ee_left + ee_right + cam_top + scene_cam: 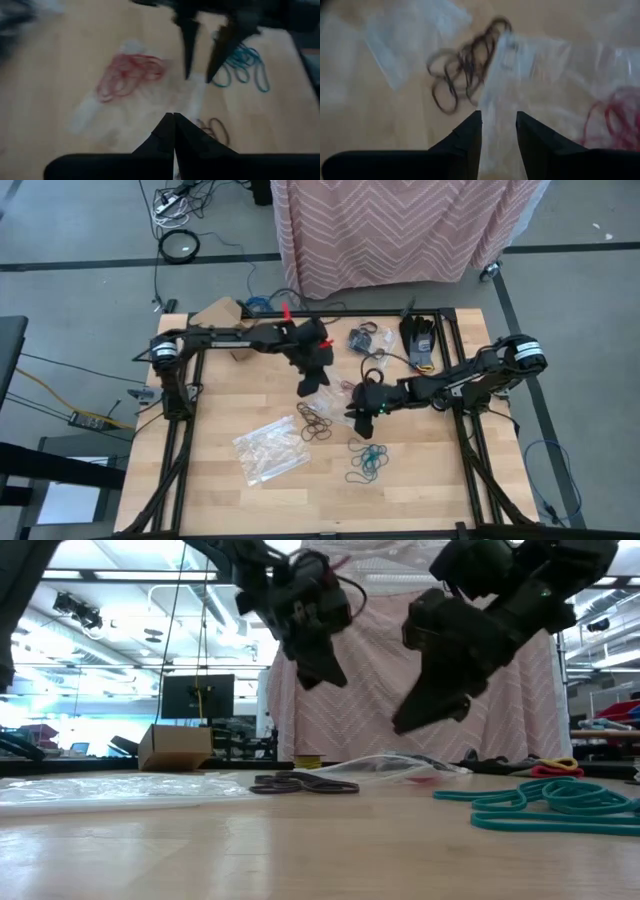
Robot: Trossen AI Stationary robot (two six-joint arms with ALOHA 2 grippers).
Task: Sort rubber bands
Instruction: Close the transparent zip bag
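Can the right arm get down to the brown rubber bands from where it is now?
Probably yes: the right gripper hangs part open just to the right of the brown rubber bands, though a clear bag edge overlaps them.

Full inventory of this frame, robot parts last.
brown rubber bands: a pile, brown, table centre beside the clear bags
teal rubber bands: a pile, teal, front of centre
red rubber bands: a bunch, red, inside a clear bag
clear plastic bags: several, clear, front-left of centre
cardboard box: one, tan, back-left corner
cloth: one, pink-white zigzag, behind the table
left gripper: fingers shut, empty, above centre
right gripper: fingers apart, above a clear bag
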